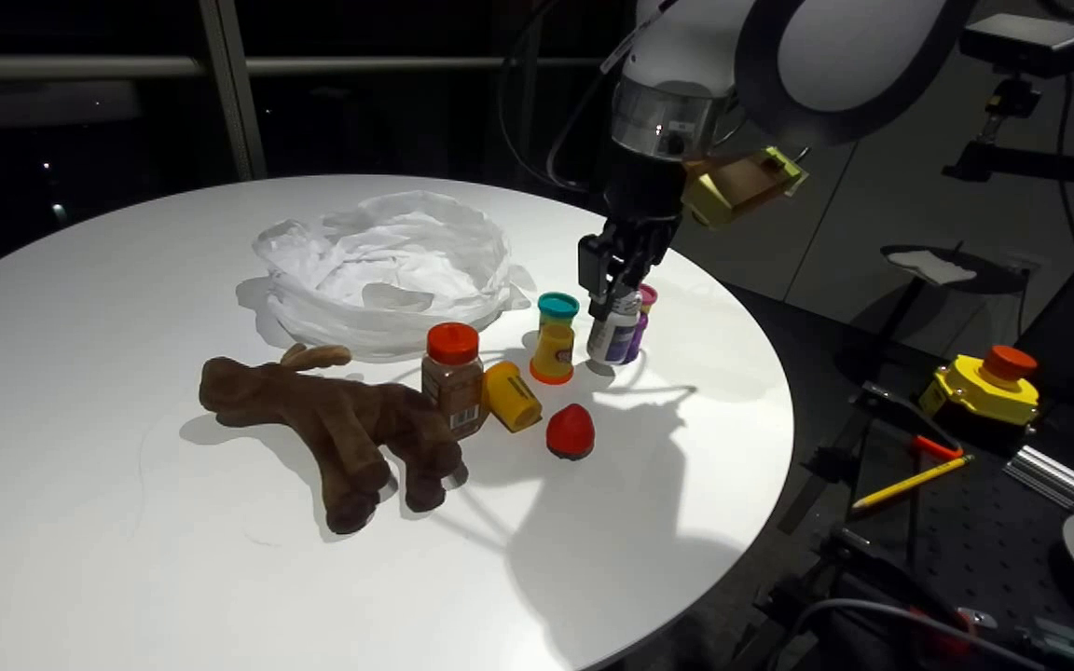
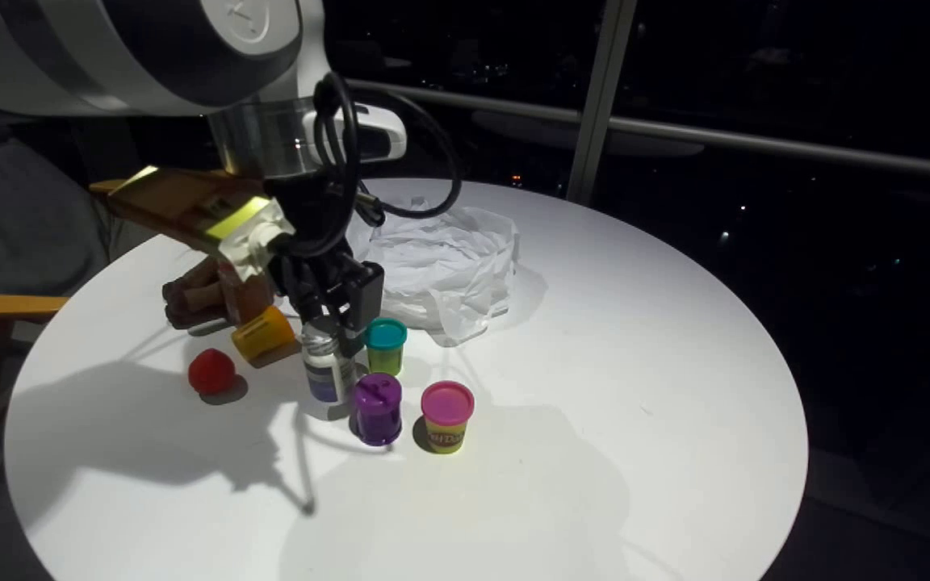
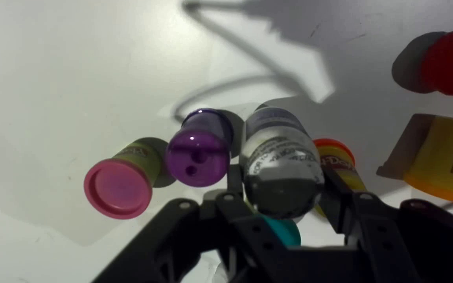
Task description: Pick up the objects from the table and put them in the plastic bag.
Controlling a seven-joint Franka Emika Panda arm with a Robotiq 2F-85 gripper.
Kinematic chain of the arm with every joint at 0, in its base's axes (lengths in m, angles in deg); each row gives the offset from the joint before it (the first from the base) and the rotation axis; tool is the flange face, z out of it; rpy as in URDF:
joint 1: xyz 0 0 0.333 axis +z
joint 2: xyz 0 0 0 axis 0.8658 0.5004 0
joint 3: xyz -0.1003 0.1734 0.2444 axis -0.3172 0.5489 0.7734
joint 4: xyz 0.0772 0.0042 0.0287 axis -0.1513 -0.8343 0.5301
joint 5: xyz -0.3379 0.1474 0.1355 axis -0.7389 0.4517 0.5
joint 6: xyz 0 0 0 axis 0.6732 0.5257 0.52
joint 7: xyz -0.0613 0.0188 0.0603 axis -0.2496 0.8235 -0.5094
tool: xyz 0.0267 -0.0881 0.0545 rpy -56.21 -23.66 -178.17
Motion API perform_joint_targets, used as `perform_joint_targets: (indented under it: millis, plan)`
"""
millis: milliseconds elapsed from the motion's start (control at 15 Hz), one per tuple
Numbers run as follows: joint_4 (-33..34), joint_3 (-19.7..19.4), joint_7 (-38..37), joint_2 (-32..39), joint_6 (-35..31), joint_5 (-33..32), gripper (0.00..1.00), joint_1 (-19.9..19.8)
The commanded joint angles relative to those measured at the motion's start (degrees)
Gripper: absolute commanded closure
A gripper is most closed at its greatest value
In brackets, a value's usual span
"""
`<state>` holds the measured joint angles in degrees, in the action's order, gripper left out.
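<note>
My gripper (image 3: pixel 282 181) is shut on a white bottle (image 3: pixel 275 135), a finger pressed to each side; whether its base touches the table cannot be made out. Close beside it stand a purple container (image 3: pixel 199 157), a pink-lidded tub (image 3: pixel 120 188), a teal-lidded tub (image 2: pixel 385 351) and a yellow tub with an orange rim below (image 1: pixel 553 352). Another yellow tub (image 1: pixel 511 398) lies tipped near a red ball (image 1: pixel 571 431). A red-capped jar (image 1: pixel 454 373) stands against the brown plush toy (image 1: pixel 341 410). The plastic bag (image 1: pixel 360 321) lies spread with its mouth upward, also seen in an exterior view (image 2: pixel 465 282).
All this rests on a round white table (image 1: pixel 173 578), whose edge curves past the arm's side. A yellow stop-button box (image 1: pixel 980 391) and a pencil (image 1: pixel 913 483) lie on a dark stand off the table. A wooden-armed chair (image 2: pixel 5 305) is beside the table.
</note>
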<state>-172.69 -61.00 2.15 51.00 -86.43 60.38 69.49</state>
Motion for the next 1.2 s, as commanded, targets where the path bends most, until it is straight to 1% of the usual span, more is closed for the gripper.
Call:
perform_joint_targets:
  millis: [0, 200, 467, 600, 800, 1133]
  plan:
    - [4.0, -0.2, -1.79, -3.39, 5.93, -1.7, 0.8, 0.66]
    - [11.27, 1.47, -1.01, -2.14, 12.88, -1.08, 0.8, 0.07]
    - [24.8, 3.62, -0.52, 4.79, 21.55, -0.82, 0.8, 0.51]
    - [31.87, 4.37, -0.53, 10.01, 24.71, -0.9, 0.8, 1.19]
    - [41.29, 3.78, -0.94, 18.53, 26.57, -1.64, 0.8, 2.91]
    - [52.34, 0.52, -1.8, 29.99, 23.03, -2.05, 0.8, 5.21]
